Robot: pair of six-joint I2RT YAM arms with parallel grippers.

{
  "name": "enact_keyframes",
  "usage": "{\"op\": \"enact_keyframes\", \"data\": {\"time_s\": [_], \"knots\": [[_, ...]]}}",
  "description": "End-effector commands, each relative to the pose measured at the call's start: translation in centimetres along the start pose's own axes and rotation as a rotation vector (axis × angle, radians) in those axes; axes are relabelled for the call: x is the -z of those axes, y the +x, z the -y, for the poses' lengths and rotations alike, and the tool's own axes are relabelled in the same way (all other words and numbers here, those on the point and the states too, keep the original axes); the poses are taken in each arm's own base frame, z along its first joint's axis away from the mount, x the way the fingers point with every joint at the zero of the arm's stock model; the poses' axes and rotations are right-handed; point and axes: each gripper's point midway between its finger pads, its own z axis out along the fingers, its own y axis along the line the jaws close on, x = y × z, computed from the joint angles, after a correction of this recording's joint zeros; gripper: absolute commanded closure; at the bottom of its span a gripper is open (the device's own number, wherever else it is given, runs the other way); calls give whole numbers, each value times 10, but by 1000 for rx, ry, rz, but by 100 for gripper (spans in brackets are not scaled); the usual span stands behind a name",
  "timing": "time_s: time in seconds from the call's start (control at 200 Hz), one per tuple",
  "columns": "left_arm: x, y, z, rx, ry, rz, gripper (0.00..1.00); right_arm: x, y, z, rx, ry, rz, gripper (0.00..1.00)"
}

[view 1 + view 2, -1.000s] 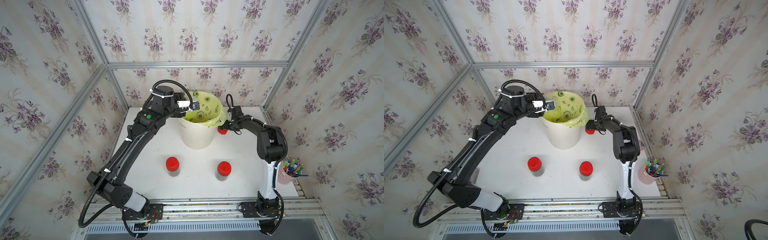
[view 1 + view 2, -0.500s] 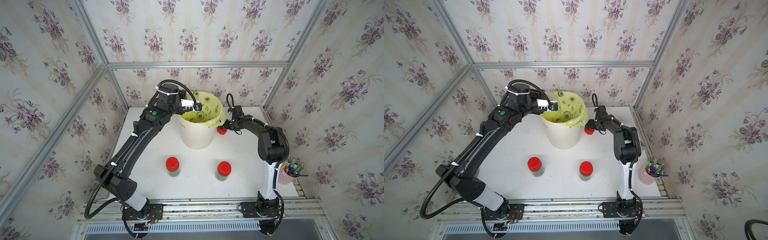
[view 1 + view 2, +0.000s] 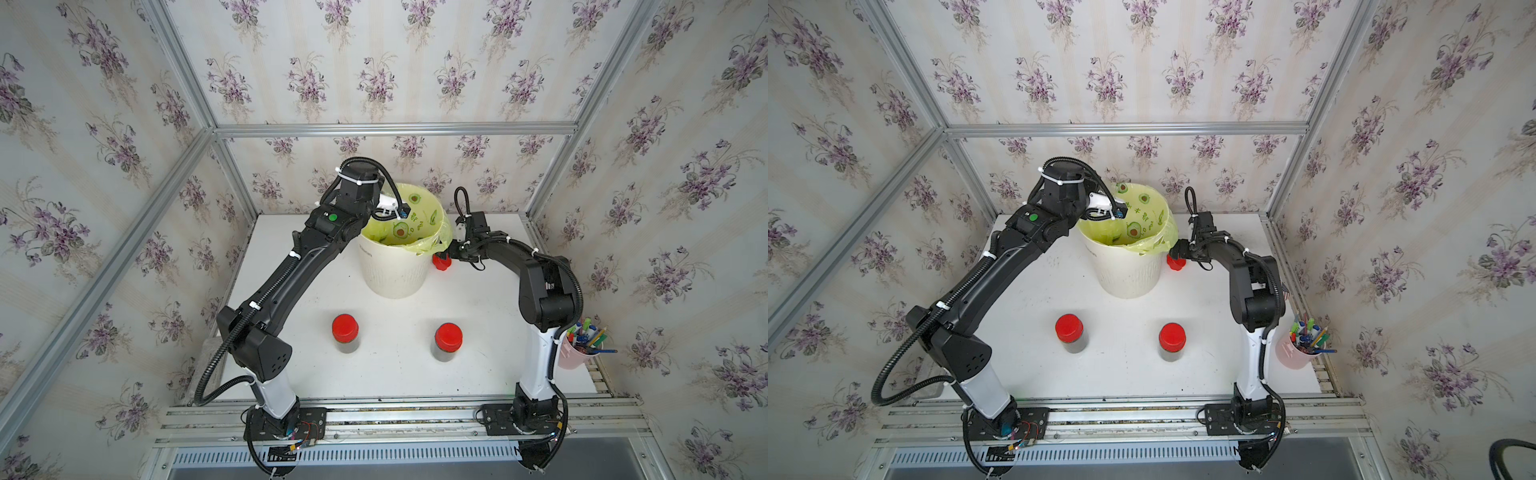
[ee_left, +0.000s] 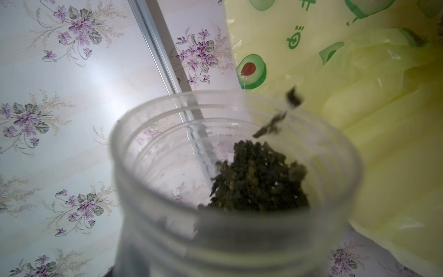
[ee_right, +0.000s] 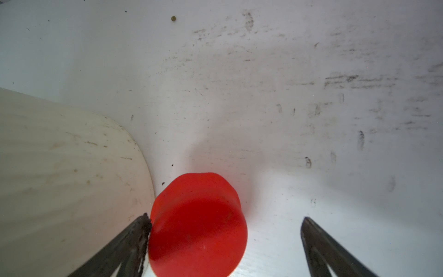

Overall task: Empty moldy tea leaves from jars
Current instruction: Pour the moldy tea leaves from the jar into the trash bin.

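My left gripper (image 3: 395,210) reaches over the near-left rim of the white bin (image 3: 392,274) and is shut on an open clear jar (image 4: 215,239). The jar is tipped towards the yellow-green liner (image 4: 359,96). Dark tea leaves (image 4: 259,177) lie against its lower wall, and a few bits (image 4: 293,97) fly off the mouth. Its fingers are hidden behind the jar. My right gripper (image 5: 225,219) is open low at the table, right of the bin. A loose red lid (image 5: 199,223) lies between its fingers, touching one. Two lidded jars (image 3: 345,332) (image 3: 448,340) of dark leaves stand in front.
A pink cup of pens (image 3: 577,353) hangs at the table's right edge. Papered walls with metal posts close in the back and both sides. The bin (image 3: 1129,274) stands at the back middle, and the two closed jars (image 3: 1070,332) (image 3: 1172,341) stand ahead of it.
My left arm has swung right and further over the bin with the jar, and leaves now spill from it. The right arm has shifted slightly, and the two standing jars have not moved.
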Motion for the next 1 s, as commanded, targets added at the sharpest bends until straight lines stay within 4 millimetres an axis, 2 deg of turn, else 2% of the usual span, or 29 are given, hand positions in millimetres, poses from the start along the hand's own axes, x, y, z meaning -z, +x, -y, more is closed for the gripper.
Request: {"op": "enact_keyframes", "data": {"time_s": [0.0,0.175,0.375,0.49,0.64,0.829,0.999], "knots": [[-3,8,-11,-101,-50,-65,36,4,-5,-5,-18,-23,22,4],[-10,6,-3,-139,-33,-78,36,2,0,1,-25,0,15,3],[-15,5,-12,-165,-70,-90,36,7,1,0,-27,-2,29,3],[-20,-1,-4,-199,-55,-80,36,7,4,1,-31,-3,22,3],[-15,-1,-15,-216,-81,-81,35,10,6,0,-35,-10,27,3],[-18,-7,0,-251,-53,-61,35,18,6,-2,-41,-21,49,3],[-14,-5,-9,-251,-72,-62,34,27,4,-3,-45,-28,66,3]]}}
